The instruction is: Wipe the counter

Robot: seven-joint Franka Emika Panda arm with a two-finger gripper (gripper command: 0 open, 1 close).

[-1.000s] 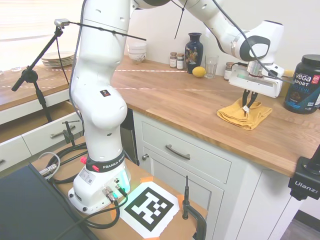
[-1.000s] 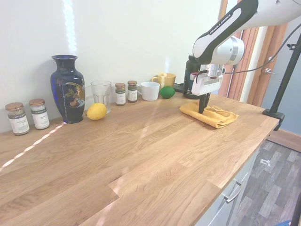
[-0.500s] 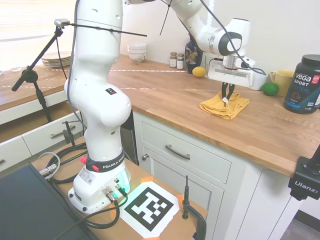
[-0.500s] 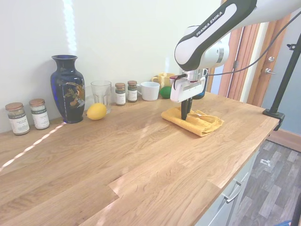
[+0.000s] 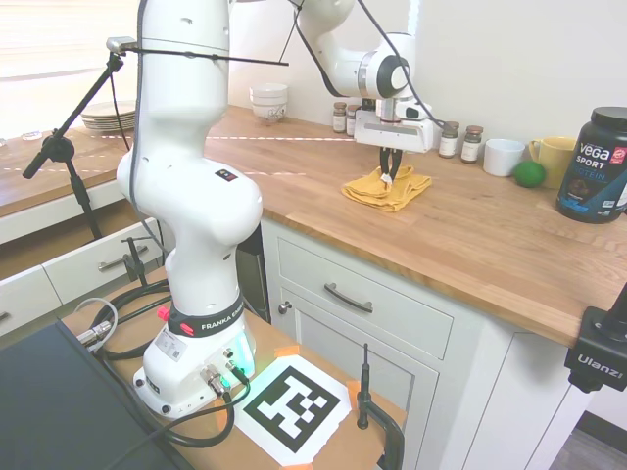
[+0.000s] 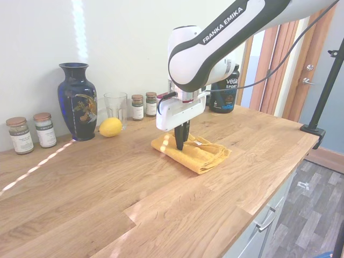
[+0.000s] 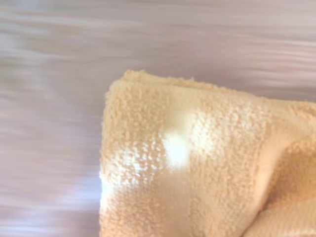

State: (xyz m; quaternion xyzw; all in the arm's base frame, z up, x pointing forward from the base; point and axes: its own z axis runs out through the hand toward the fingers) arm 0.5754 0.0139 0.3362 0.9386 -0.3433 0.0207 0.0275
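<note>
I noted the gripper [image 6: 181, 144] pointing straight down with its fingers closed together on a bunched fold of one yellow cloth [image 6: 194, 153], which lay flat on the counter [image 6: 134, 199]. The cloth served as my landmark.

Behind the cloth, along the wall, stood one dark blue vase [image 6: 78, 102], one drinking glass [image 6: 115, 109] and one lemon [image 6: 110, 127], all apart from it. I counted four spice jars in the second exterior view: two [image 6: 144, 106] behind the cloth near the glass, and two [image 6: 32, 133] well away from it past the vase. One black tub [image 5: 597, 166], one lime [image 5: 529, 173], one yellow mug [image 5: 554, 161] and one white mug [image 5: 504, 157] stood well apart from the cloth toward the counter's far end. Nothing lay touching the cloth.

Compared with a second earlier, the cloth and gripper had travelled along the counter from beside the black tub to a spot in front of the glass and lemon. The wrist view showed the cloth [image 7: 197, 163] over blurred wood.
</note>
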